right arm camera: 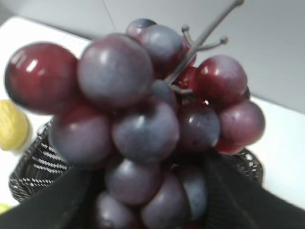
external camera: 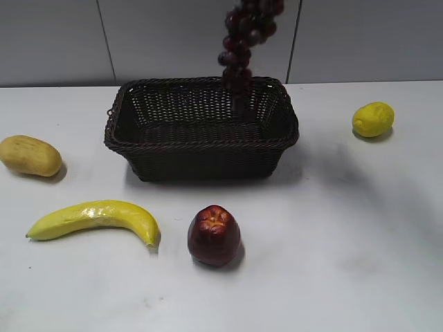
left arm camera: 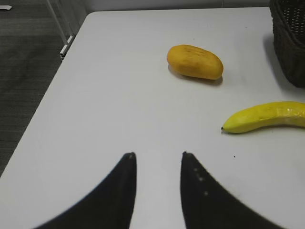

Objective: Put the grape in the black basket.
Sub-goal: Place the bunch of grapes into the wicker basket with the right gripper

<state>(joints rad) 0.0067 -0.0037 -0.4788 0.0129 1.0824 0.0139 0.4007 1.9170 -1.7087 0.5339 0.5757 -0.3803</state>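
The grape (external camera: 243, 41), a bunch of dark red-purple balls, hangs from the top edge of the exterior view, its tip over the far right part of the black basket (external camera: 201, 145). In the right wrist view the grape (right arm camera: 143, 129) fills the frame, clamped between the dark fingers of my right gripper (right arm camera: 147, 200), with the basket rim (right arm camera: 33, 171) below. The right gripper itself is out of the exterior view. My left gripper (left arm camera: 157, 155) is open and empty, high over the white table at the left; the basket corner (left arm camera: 290, 43) shows at its upper right.
A dark red apple (external camera: 214, 235) and a banana (external camera: 97, 218) lie in front of the basket. A yellow-brown mango (external camera: 29, 155) lies at the left and a lemon (external camera: 373, 119) at the right. The table's left edge (left arm camera: 57, 81) drops to the floor.
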